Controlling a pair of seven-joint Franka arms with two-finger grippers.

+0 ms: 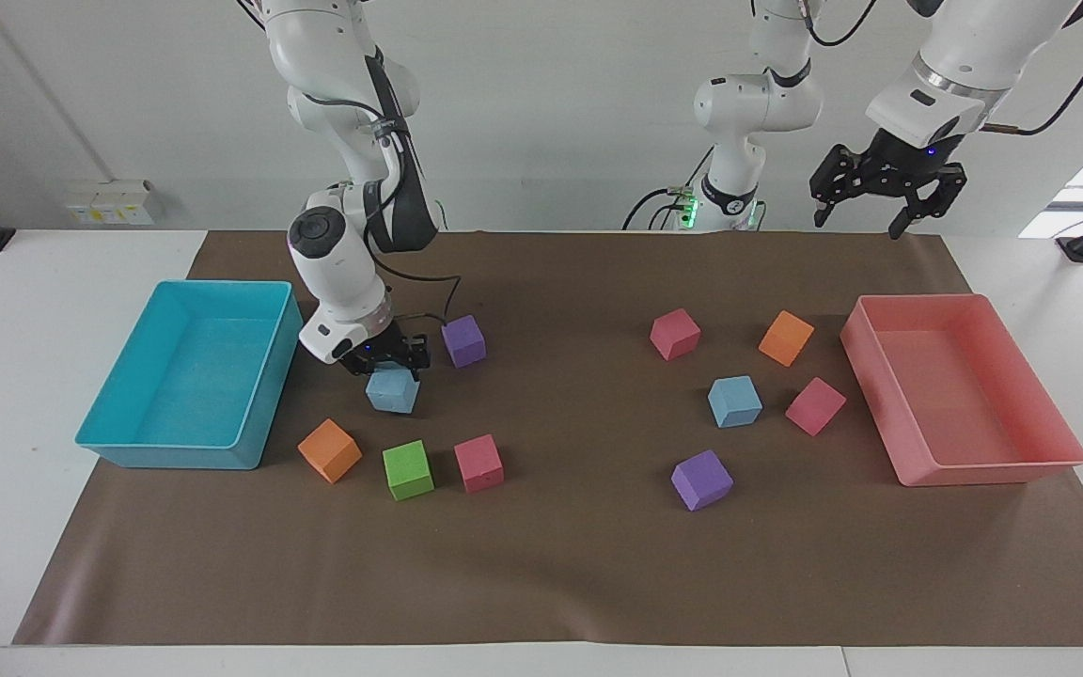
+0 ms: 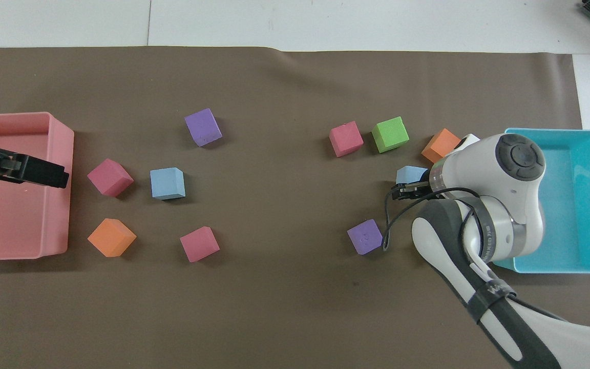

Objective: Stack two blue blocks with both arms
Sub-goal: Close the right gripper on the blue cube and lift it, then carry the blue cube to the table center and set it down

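Gripping one blue block point(image 1: 392, 390) in my right gripper point(image 1: 389, 360), I have it closed on the cube's sides just beside the purple block point(image 1: 463, 340) at the right arm's end of the bench point(image 1: 560, 564), near the turquoise tray point(image 1: 186, 442), and whether it has left the mat I cannot tell. I judge this the pick-up step, so the next move calls for a clean lift and a carry to the second blue block point(image 1: 735, 401), which sits at the left arm's end among its neighbours, while my left gripper point(image 1: 883, 191) waits wide open above the pink tray point(image 1: 965, 467). Counted: two blue blocks, two purple, two orange, three pink, one green, two trays.
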